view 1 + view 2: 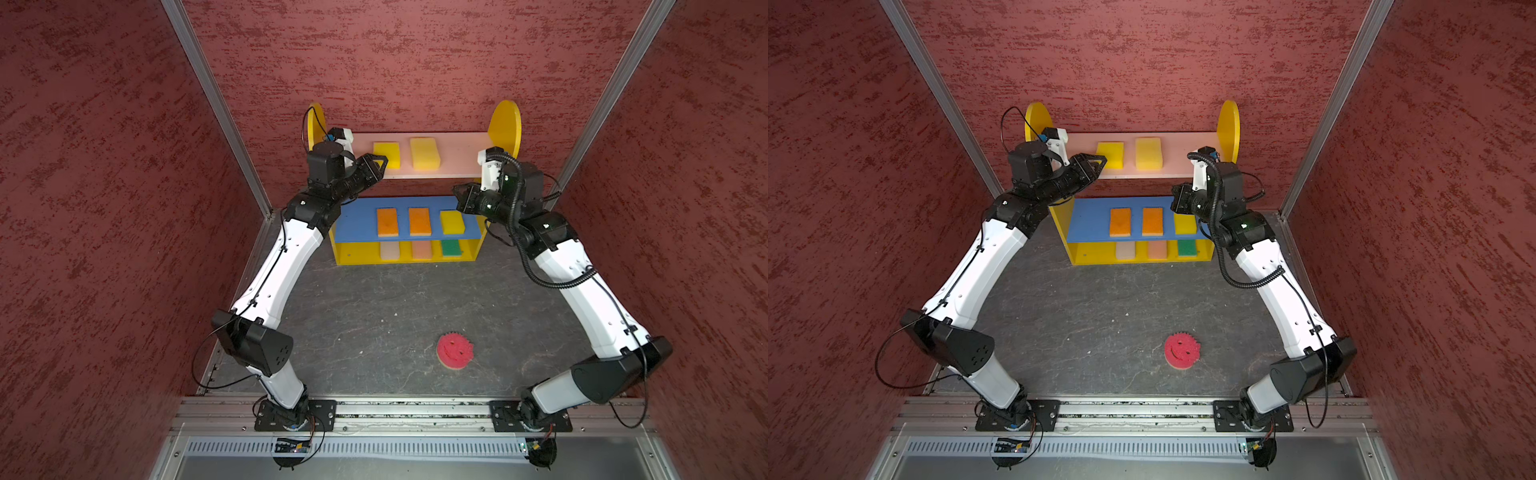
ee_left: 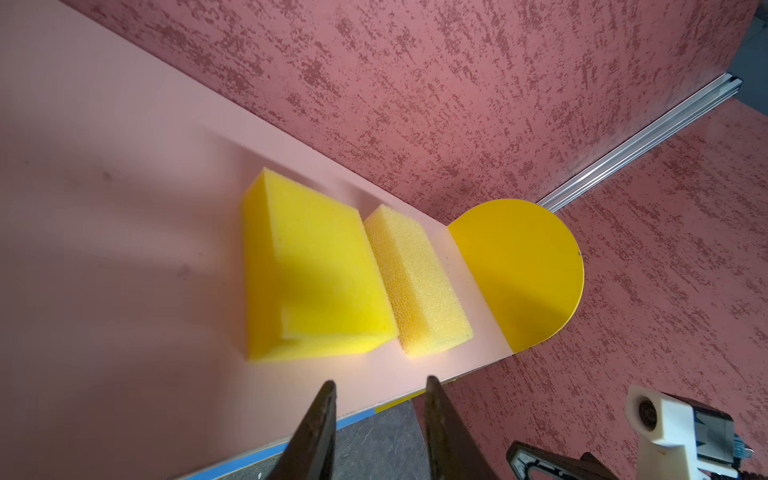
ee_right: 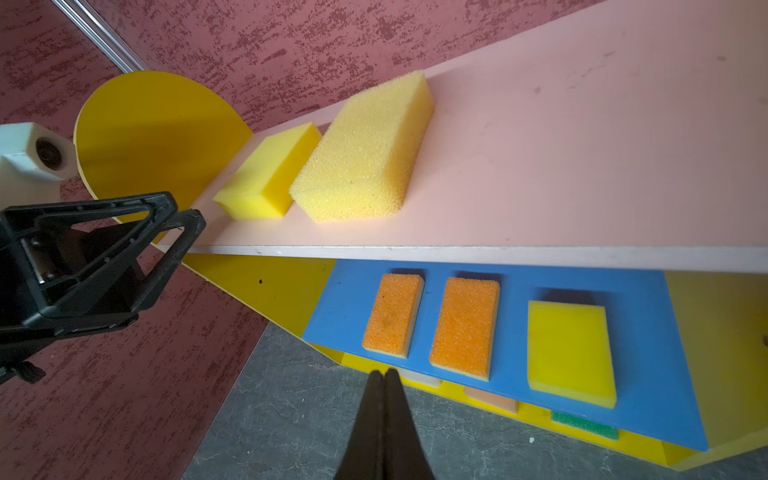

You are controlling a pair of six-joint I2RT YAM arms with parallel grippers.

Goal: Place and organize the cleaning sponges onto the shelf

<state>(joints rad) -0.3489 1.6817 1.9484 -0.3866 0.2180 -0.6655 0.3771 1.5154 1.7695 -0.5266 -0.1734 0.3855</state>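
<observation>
The shelf point(image 1: 505, 120) stands at the back wall. Two yellow sponges point(image 1: 386, 154) point(image 1: 424, 153) lie on its pink top board. The blue middle board carries two orange sponges point(image 1: 387, 222) point(image 1: 419, 221) and a yellow one point(image 1: 452, 222). Cream point(image 1: 390, 250), peach point(image 1: 422, 249) and green point(image 1: 451, 248) sponges sit on the bottom board. A round pink smiley sponge point(image 1: 454, 351) lies alone on the floor, far from both arms. My left gripper point(image 2: 380, 384) hovers open and empty at the top board's front edge, beside the left yellow sponge point(image 2: 316, 270). My right gripper point(image 3: 384, 374) is shut and empty before the middle board's right end.
Red textured walls close in on three sides, with metal rails point(image 1: 216, 104) in the back corners. The floor is dark grey stone-look sheet point(image 1: 374, 316). The arm bases sit on a metal rail point(image 1: 415, 411) at the front.
</observation>
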